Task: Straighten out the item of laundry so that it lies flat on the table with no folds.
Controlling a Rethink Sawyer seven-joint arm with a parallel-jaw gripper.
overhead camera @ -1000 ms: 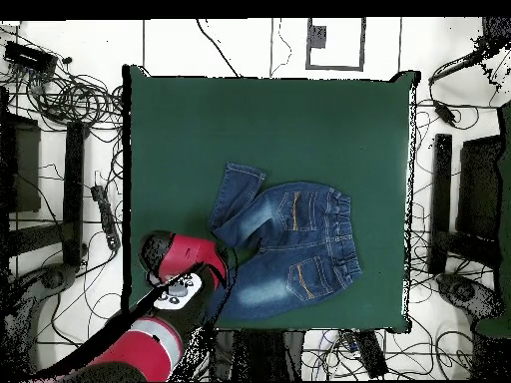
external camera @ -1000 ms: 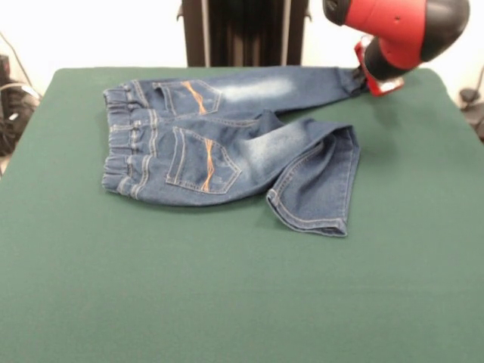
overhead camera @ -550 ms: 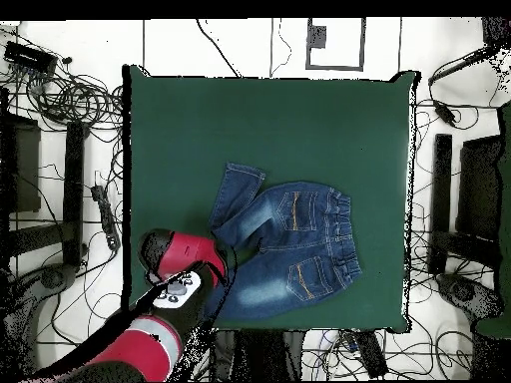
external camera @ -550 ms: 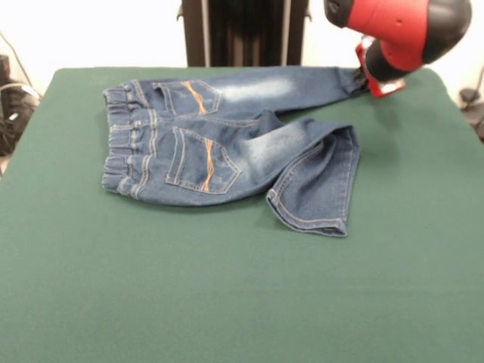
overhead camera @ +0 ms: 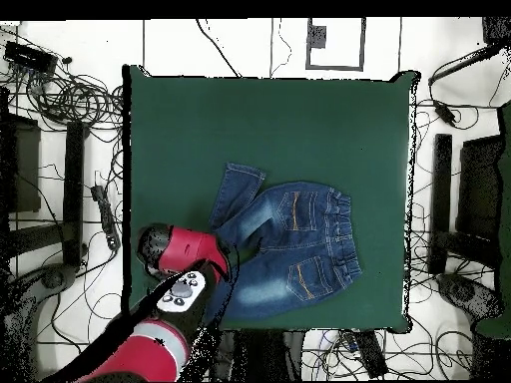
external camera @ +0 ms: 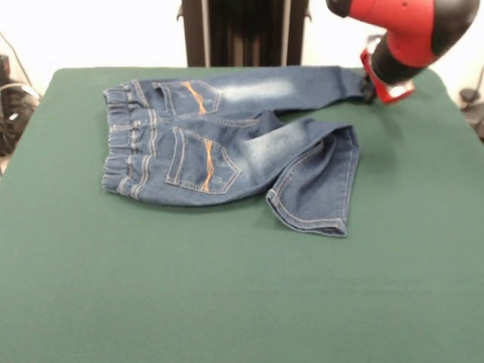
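No readable writing on the jeans (external camera: pixel 227 144). The gripper (external camera: pixel 368 89) sits at one leg's hem (finger state indiscernible); overhead, the arm (overhead camera: pixel 170 299) hides it.

This is a robotics lab or test cell, not a home. A desk (overhead camera: pixel 269 120) covered in plain dark green cloth stands on a pale floor, and tangles of black cables (overhead camera: pixel 75 100) lie all round the desk on both its sides. Dark equipment boxes and stands (overhead camera: pixel 441 199) sit just beside the desk's edges. A red and black robot arm (overhead camera: pixel 165 299) reaches over one corner of the desk, and a black pedestal (external camera: pixel 243 32) rises behind it.
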